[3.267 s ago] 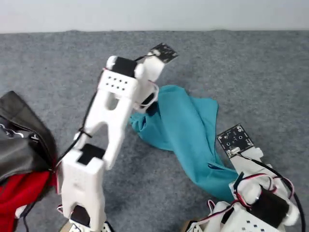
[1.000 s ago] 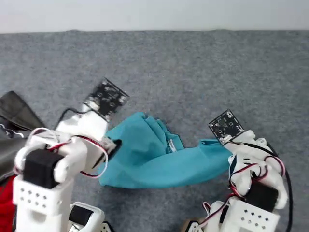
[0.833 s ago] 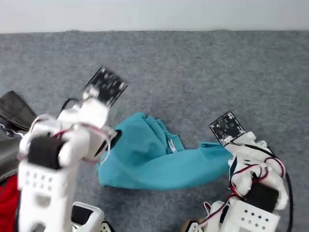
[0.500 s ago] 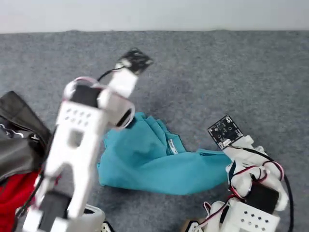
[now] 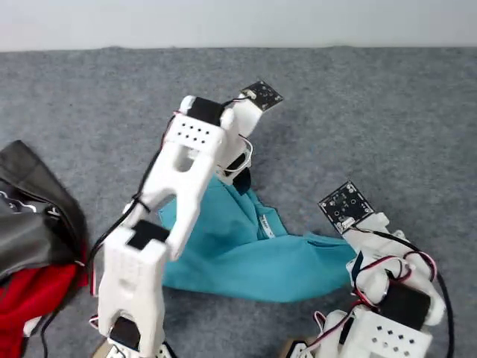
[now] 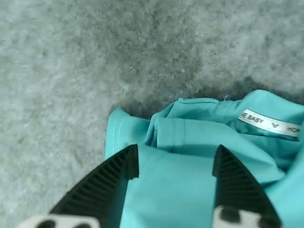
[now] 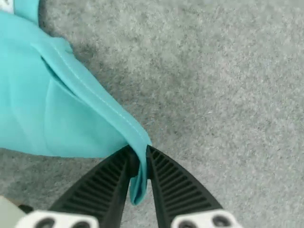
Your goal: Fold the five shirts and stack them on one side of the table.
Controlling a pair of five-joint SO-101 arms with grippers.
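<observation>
The teal shirt [image 5: 246, 250] lies crumpled in the lower middle of the high view, bunched into folds rather than spread flat, with a long band of cloth running toward the lower right. Its white neck label [image 5: 264, 224] faces up near the middle of the heap.

The right pincer [image 7: 141, 154] is clenched on a hemmed edge of the shirt, the cloth pinched between its two black fingers and a short tail hanging past them. In the high view this pincer [image 5: 355, 250] sits at the right end of the teal band, in the lower right of the frame.

The left pincer [image 6: 175, 154] is released, its fingers spread wide and poised above a folded corner of the shirt near the label [image 6: 266, 124], apart from the cloth as far as can be told. In the high view it hangs over the upper edge of the heap, just above the centre of the frame.

A dark shirt [image 5: 30, 201] and a red shirt [image 5: 33, 302] lie heaped together at the left edge, unfolded. The grey desk [image 5: 387, 112] carries everything.

The step in hand looks like spreading the teal shirt out before any fold, so the task is at an early stage. Next, the left pincer probably needs to drop onto the corner beneath it, close on a single layer, then pull away from the right pincer to draw the cloth flat.
</observation>
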